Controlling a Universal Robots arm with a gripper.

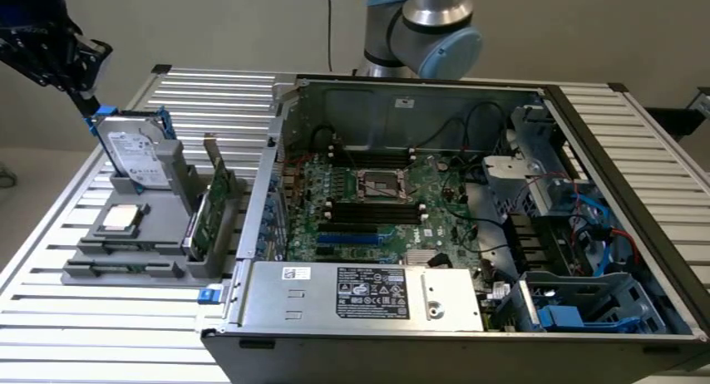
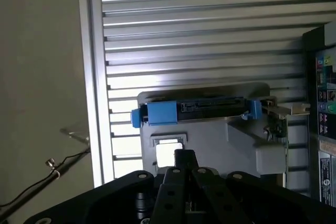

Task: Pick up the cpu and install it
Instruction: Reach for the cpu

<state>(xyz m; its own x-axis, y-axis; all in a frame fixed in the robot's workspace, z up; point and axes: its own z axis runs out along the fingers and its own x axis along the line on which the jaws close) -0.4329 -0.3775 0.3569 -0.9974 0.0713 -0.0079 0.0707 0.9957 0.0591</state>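
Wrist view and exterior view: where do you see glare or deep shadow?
Wrist view: the table slats beside the hard drive glare white, and the tool is a dark shape. Exterior view: light is even; the computer case is dimmer inside at that view's right.

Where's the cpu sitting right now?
On the exterior view's left, the cpu lies flat on the grey holder, just in front of the upright hard drive and outside the open computer case.
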